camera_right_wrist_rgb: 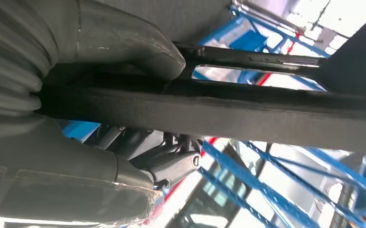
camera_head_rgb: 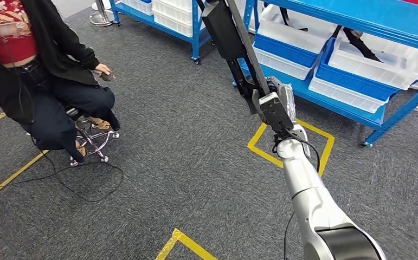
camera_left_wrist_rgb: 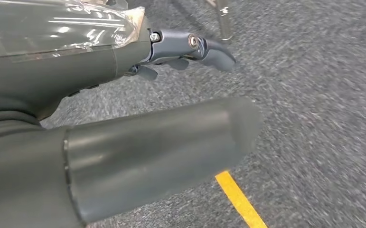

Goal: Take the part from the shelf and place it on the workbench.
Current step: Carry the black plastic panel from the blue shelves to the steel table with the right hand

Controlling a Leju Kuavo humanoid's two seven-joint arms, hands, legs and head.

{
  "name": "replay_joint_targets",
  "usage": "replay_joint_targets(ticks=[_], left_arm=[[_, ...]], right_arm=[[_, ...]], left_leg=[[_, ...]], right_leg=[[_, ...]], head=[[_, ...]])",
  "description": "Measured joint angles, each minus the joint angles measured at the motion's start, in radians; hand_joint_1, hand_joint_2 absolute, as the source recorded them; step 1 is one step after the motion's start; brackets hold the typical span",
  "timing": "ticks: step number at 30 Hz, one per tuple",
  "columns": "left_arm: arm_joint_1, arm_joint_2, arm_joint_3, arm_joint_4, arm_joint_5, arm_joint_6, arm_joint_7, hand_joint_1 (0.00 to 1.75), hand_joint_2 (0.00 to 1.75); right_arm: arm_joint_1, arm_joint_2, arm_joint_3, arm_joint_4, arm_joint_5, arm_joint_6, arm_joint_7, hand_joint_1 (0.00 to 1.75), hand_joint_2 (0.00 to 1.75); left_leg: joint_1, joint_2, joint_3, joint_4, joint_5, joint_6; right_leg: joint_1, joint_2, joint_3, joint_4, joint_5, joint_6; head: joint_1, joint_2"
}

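The part (camera_head_rgb: pixel 225 32) is a long black flat bar with a wider block partway along it. It rises at a slant toward the blue shelf (camera_head_rgb: pixel 369 13). My right hand (camera_head_rgb: pixel 274 105), at the end of the outstretched silver arm, grips the bar near its lower end. In the right wrist view the thumb (camera_right_wrist_rgb: pixel 124 42) lies over the bar (camera_right_wrist_rgb: pixel 247 111) and the darker fingers (camera_right_wrist_rgb: pixel 171 164) curl beneath it. In the left wrist view my left hand (camera_left_wrist_rgb: pixel 162 142) hangs above grey carpet, its fingers (camera_left_wrist_rgb: pixel 190 47) apart and holding nothing.
White bins (camera_head_rgb: pixel 377 59) in blue trays sit on the shelf's low level at right, one with a black part in it. A person (camera_head_rgb: pixel 38 70) sits on a wheeled stool (camera_head_rgb: pixel 90 141) at left. Yellow tape marks (camera_head_rgb: pixel 290 143) lie on the carpet.
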Motion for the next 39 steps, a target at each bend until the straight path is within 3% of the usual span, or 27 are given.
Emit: replay_joint_targets(ticks=[1, 2, 4, 6, 8, 9, 10, 12, 14, 16, 17, 18, 20, 22, 24, 26, 28, 30, 31, 32, 33, 35, 37, 39], left_arm=[[0.002, 0.000, 0.002, 0.000, 0.001, 0.000, -0.001, 0.00, 0.00], [0.004, 0.000, 0.004, 0.000, 0.001, 0.000, -0.001, 0.00, 0.00], [0.007, 0.000, 0.009, 0.000, 0.002, 0.000, -0.002, 0.00, 0.00], [0.007, 0.000, 0.012, 0.000, 0.002, 0.000, -0.003, 0.00, 0.00], [0.010, -0.001, 0.015, 0.000, 0.002, 0.001, -0.003, 0.00, 0.00], [0.012, 0.000, 0.016, 0.000, 0.002, 0.001, -0.003, 0.00, 0.00], [0.013, 0.001, 0.017, 0.000, 0.003, 0.001, -0.004, 0.00, 0.00], [0.014, 0.003, 0.020, 0.000, 0.003, 0.002, -0.007, 0.00, 0.00], [0.015, 0.002, 0.022, 0.000, 0.003, 0.004, -0.008, 0.00, 0.00], [0.016, 0.001, 0.022, 0.001, 0.000, 0.005, -0.007, 0.00, 0.00], [0.016, 0.001, 0.022, 0.001, -0.001, 0.005, -0.007, 0.00, 0.00], [0.017, 0.002, 0.022, 0.001, -0.003, 0.006, -0.007, 0.00, 0.00], [0.015, 0.003, 0.022, 0.001, -0.007, 0.006, -0.006, 0.00, 0.00], [0.013, 0.001, 0.022, 0.001, -0.013, 0.007, -0.004, 0.00, 0.00], [0.012, 0.000, 0.022, 0.001, -0.020, 0.008, 0.000, 0.00, 0.00], [0.012, 0.000, 0.021, 0.001, -0.026, 0.010, 0.006, 0.00, 0.00], [0.010, 0.000, 0.021, 0.001, -0.030, 0.012, 0.009, 0.00, 0.00], [0.010, -0.002, 0.020, 0.001, -0.032, 0.013, 0.010, 0.00, 0.00], [0.011, -0.003, 0.020, 0.001, -0.033, 0.013, 0.010, 0.00, 0.00], [0.012, -0.004, 0.020, 0.001, -0.034, 0.013, 0.011, 0.00, 0.00], [0.012, -0.006, 0.020, 0.001, -0.035, 0.013, 0.011, 0.00, 0.00], [0.012, -0.008, 0.019, 0.001, -0.039, 0.012, 0.011, 0.00, 0.00], [0.012, -0.009, 0.016, 0.001, -0.046, 0.012, 0.014, 0.00, 0.00], [0.014, -0.010, 0.013, 0.001, -0.054, 0.010, 0.020, 0.00, 0.00]], right_arm=[[0.000, -0.002, -0.003, 0.013, -0.005, 0.000, -0.004, 1.75, 1.75], [-0.001, -0.004, -0.004, 0.024, -0.009, 0.000, -0.008, 1.75, 1.75], [-0.007, -0.005, -0.006, 0.037, -0.013, 0.000, -0.011, 1.75, 1.75], [-0.016, -0.005, -0.007, 0.046, -0.014, 0.000, -0.013, 1.75, 1.75], [-0.022, -0.005, -0.006, 0.053, -0.014, 0.000, -0.015, 1.75, 1.75], [-0.023, -0.003, -0.006, 0.056, -0.014, 0.000, -0.016, 1.75, 1.75], [-0.025, -0.002, -0.006, 0.060, -0.015, 0.000, -0.017, 1.75, 1.75], [-0.027, 0.000, -0.007, 0.065, -0.019, -0.003, -0.021, 1.75, 1.75], [-0.026, -0.003, -0.009, 0.070, -0.027, -0.007, -0.027, 1.75, 1.75], [-0.021, -0.005, -0.012, 0.076, -0.036, -0.009, -0.034, 1.75, 1.75], [-0.017, -0.006, -0.013, 0.079, -0.038, -0.010, -0.037, 1.75, 1.75], [-0.014, -0.007, -0.015, 0.080, -0.041, -0.010, -0.039, 1.75, 1.75], [-0.010, -0.010, -0.019, 0.082, -0.047, -0.012, -0.043, 1.75, 1.75], [-0.008, -0.015, -0.024, 0.081, -0.054, -0.018, -0.045, 1.75, 1.75], [0.003, -0.019, -0.027, 0.073, -0.059, -0.023, -0.044, 1.75, 1.75], [0.020, -0.021, -0.029, 0.061, -0.064, -0.025, -0.041, 1.75, 1.75], [0.039, -0.027, -0.033, 0.053, -0.067, -0.028, -0.038, 1.75, 1.75], [0.062, -0.033, -0.040, 0.046, -0.069, -0.034, -0.035, 1.75, 1.75], [0.075, -0.035, -0.044, 0.042, -0.069, -0.037, -0.032, 1.75, 1.75], [0.086, -0.035, -0.047, 0.036, -0.068, -0.040, -0.029, 1.75, 1.75], [0.095, -0.036, -0.049, 0.029, -0.067, -0.043, -0.026, 1.75, 1.75], [0.108, -0.036, -0.053, 0.007, -0.061, -0.048, -0.015, 1.75, 1.75], [0.124, -0.038, -0.062, -0.031, -0.044, -0.054, 0.007, 1.75, 1.75], [0.149, -0.040, -0.073, -0.082, -0.019, -0.059, 0.039, 1.75, 1.75]], left_leg=[[0.000, -0.013, 0.000, 0.000, 0.001, 0.000], [-0.001, -0.025, 0.000, 0.001, 0.001, 0.000], [-0.001, -0.047, -0.001, 0.002, 0.003, -0.003], [-0.004, -0.064, -0.004, 0.005, 0.005, -0.009], [-0.004, -0.078, -0.008, 0.005, 0.008, -0.020], [-0.003, -0.081, -0.011, 0.004, 0.009, -0.025], [-0.003, -0.072, -0.016, 0.009, 0.005, -0.030], [-0.003, -0.027, -0.046, 0.069, -0.034, -0.040], [0.003, 0.015, -0.108, 0.198, -0.098, -0.049], [0.013, 0.026, -0.154, 0.285, -0.121, -0.059], [0.018, 0.030, -0.151, 0.277, -0.107, -0.063], [0.022, 0.038, -0.128, 0.231, -0.078, -0.067], [0.026, 0.069, -0.056, 0.096, -0.023, -0.071], [0.020, 0.081, -0.017, 0.025, -0.004, -0.063], [0.011, 0.061, -0.018, 0.022, -0.004, -0.046], [0.009, 0.043, -0.016, 0.015, 0.002, -0.028], [0.011, 0.026, -0.014, 0.009, 0.007, -0.015], [0.009, 0.004, -0.016, 0.008, 0.009, -0.009], [0.008, -0.008, -0.016, 0.008, 0.009, -0.008], [0.007, -0.020, -0.016, 0.009, 0.009, -0.008], [0.006, -0.031, -0.016, 0.009, 0.010, -0.008], [0.005, -0.052, -0.016, 0.010, 0.012, -0.011], [0.002, -0.070, -0.018, 0.011, 0.014, -0.017], [0.001, -0.084, -0.021, 0.008, 0.018, -0.027]], right_leg=[[0.000, 0.003, -0.011, 0.020, -0.001, 0.004], [0.001, 0.007, -0.001, -0.003, 0.015, 0.011], [0.000, 0.027, 0.064, -0.140, 0.072, 0.022], [0.001, 0.048, 0.118, -0.250, 0.111, 0.019], [0.007, 0.045, 0.129, -0.272, 0.120, 0.009], [0.001, 0.037, 0.129, -0.275, 0.124, 0.003], [-0.003, 0.029, 0.131, -0.278, 0.127, -0.003], [-0.013, 0.010, 0.135, -0.285, 0.132, -0.019], [-0.010, -0.008, 0.135, -0.285, 0.132, -0.027], [-0.008, -0.026, 0.135, -0.284, 0.131, -0.026], [-0.009, -0.035, 0.135, -0.284, 0.130, -0.025], [-0.010, -0.043, 0.136, -0.283, 0.128, -0.023], [-0.009, -0.058, 0.135, -0.276, 0.121, -0.011], [-0.001, -0.071, 0.136, -0.271, 0.113, 0.003], [0.003, -0.086, 0.142, -0.275, 0.110, 0.018], [-0.001, -0.070, 0.136, -0.257, 0.095, 0.029], [-0.004, -0.026, 0.093, -0.166, 0.049, 0.025], [-0.002, 0.000, 0.026, -0.029, -0.003, 0.019], [0.000, 0.004, 0.004, 0.011, -0.013, 0.021], [0.001, 0.007, 0.000, 0.013, -0.007, 0.025], [0.001, 0.009, 0.017, -0.027, 0.014, 0.031], [0.000, 0.030, 0.085, -0.172, 0.072, 0.038], [0.003, 0.046, 0.127, -0.263, 0.106, 0.029], [0.006, 0.038, 0.135, -0.274, 0.113, 0.013]], head=[[0.000, 0.000], [0.000, 0.000], [0.000, 0.000], [0.000, 0.000], [-0.001, 0.000], [-0.001, 0.000], [-0.001, 0.000], [-0.004, 0.000], [-0.005, 0.000], [-0.005, 0.000], [-0.005, 0.000], [-0.005, 0.000], [-0.005, 0.000], [0.000, 0.000], [0.005, 0.000], [0.005, 0.000], [0.007, 0.000], [0.009, 0.000], [0.009, 0.000], [0.009, 0.000], [0.009, 0.000], [0.009, 0.000], [0.008, 0.000], [0.008, 0.000]])
